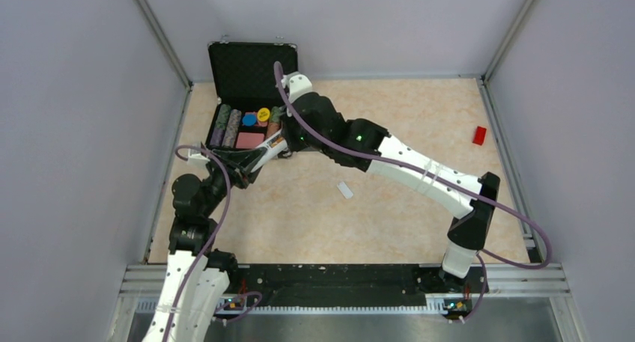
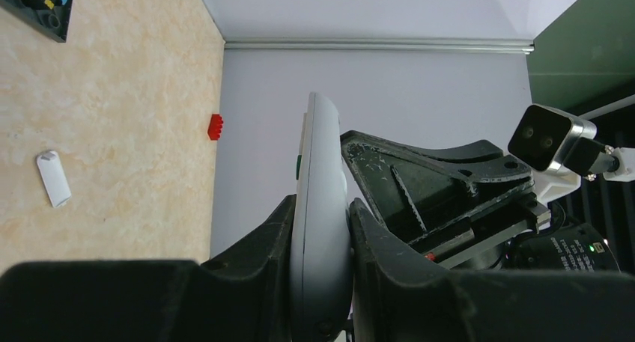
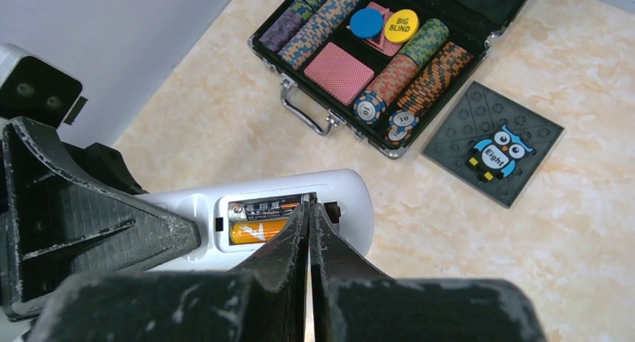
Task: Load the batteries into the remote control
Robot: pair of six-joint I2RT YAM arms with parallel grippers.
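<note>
R end effector [image 3: 308, 207], tips together, at batteries [image 3: 258, 231] in remote control [image 3: 356, 196]

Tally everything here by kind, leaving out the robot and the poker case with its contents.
Batteries: 2
Remote control: 1
Small white piece: 1
Red block: 1
Owl tile: 1
Total: 6

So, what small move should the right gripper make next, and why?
Probably press the orange battery's right end down into the remote control: the other battery already lies inside it, but this end still sticks out of its slot.
</note>
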